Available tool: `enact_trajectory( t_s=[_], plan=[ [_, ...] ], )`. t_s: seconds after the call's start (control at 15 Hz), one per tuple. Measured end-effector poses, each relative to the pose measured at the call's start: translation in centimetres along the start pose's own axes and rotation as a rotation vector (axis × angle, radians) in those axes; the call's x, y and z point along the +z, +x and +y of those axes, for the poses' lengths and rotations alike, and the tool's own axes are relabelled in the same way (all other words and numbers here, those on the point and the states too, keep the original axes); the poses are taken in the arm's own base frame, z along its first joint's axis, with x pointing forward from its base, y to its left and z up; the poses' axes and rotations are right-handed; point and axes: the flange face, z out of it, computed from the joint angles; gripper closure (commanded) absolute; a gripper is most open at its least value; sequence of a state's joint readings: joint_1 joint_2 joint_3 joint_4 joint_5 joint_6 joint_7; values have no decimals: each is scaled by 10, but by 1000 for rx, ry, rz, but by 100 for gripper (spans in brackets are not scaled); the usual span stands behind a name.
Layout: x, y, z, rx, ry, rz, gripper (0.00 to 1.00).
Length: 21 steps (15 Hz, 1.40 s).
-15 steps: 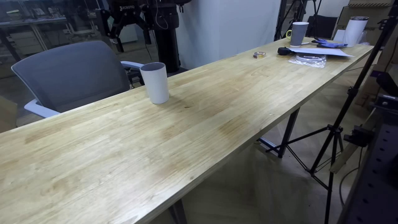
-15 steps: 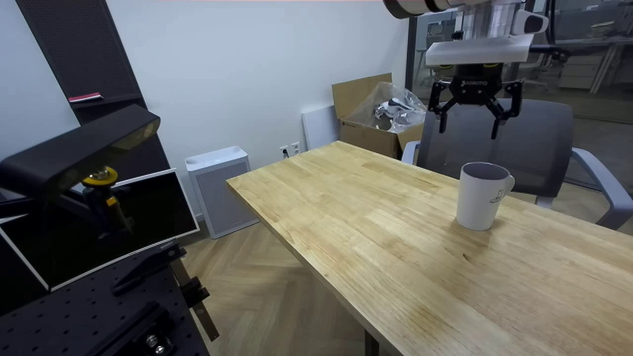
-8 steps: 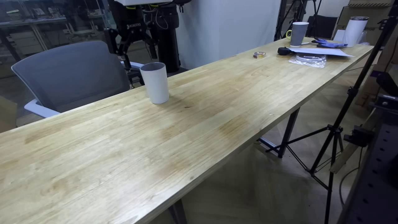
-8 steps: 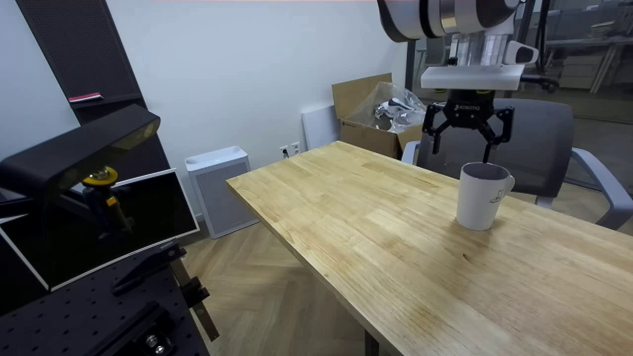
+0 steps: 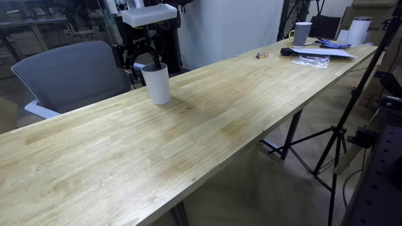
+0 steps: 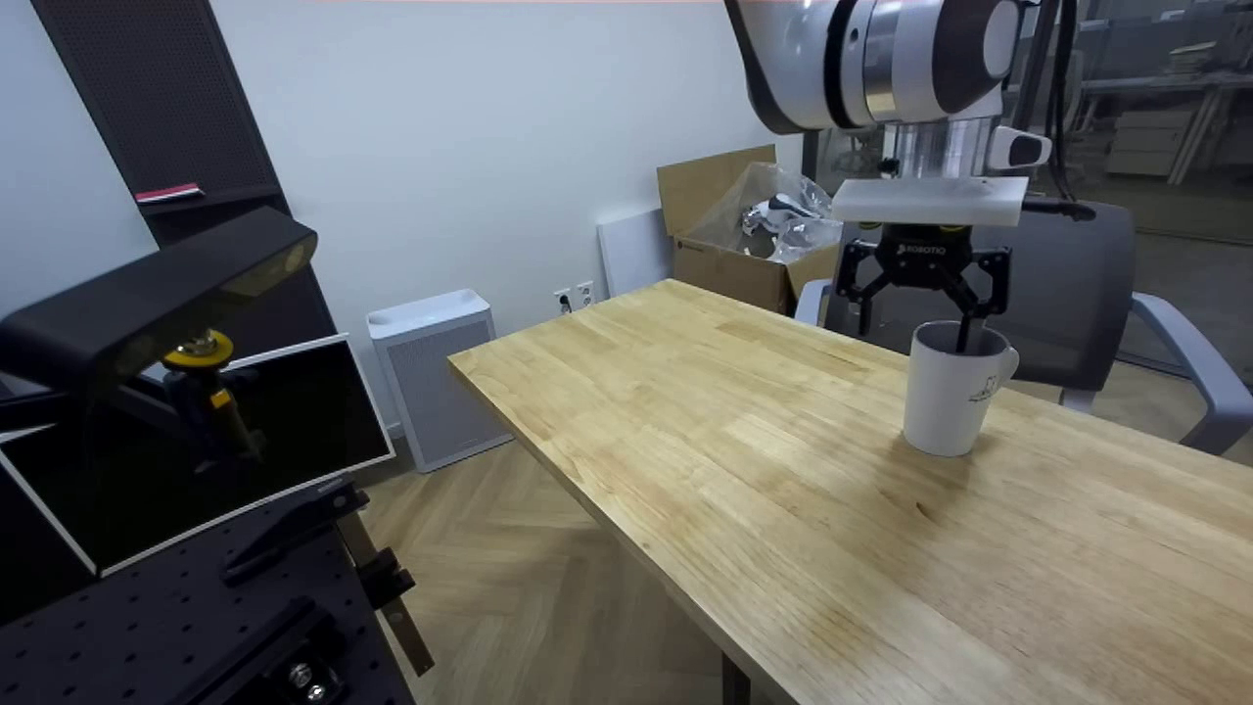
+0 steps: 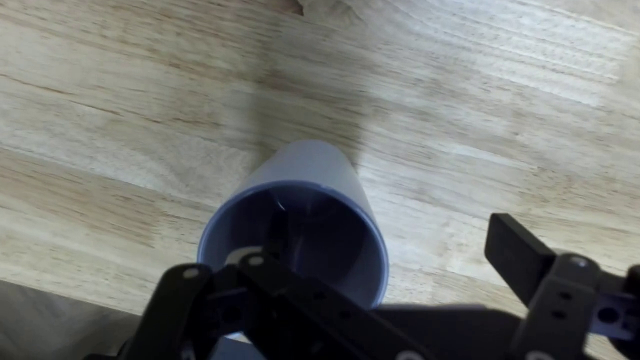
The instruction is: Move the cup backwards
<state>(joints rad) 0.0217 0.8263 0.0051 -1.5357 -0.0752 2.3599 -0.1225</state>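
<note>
The white cup stands upright on the wooden table, close to its edge by the chair. It has a grey-blue rim and dark interior. In an exterior view the cup shows a handle and a small printed drawing on its right side. My gripper is open above it. One finger reaches down inside the cup; the other hangs outside, apart from the wall. In the wrist view the cup lies between the spread jaws, with the left finger in its mouth. The inner fingertip is mostly dark.
A grey chair stands against the table edge by the cup. At the far table end are a patterned paper cup, a white tumbler, blue gloves, papers and a tape roll. A cardboard box stands beyond the table.
My gripper has come down from well above the cup, and one finger has entered the cup's mouth. The jaws stay open. The cup has not moved.
</note>
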Motion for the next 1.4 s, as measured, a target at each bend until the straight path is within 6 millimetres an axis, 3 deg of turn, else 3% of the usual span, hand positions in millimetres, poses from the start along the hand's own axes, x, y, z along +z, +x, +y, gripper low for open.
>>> enact_trajectory(
  t_s=[0.33, 0.4, 0.47, 0.53, 1.13, 1.27, 1.4],
  plan=[
    [8, 0, -2, -8, -4, 2, 0],
    [10, -1, -2, -8, -4, 0, 8],
    [11, -1, -3, -8, -3, -2, 26],
    [13, -1, -3, -8, -3, -4, 34],
    [20, -3, -2, -8, -1, -13, 95],
    [20, -3, -2, -7, -1, -13, 100],
    [20, -3, 0, -5, -1, -12, 98]
  ],
)
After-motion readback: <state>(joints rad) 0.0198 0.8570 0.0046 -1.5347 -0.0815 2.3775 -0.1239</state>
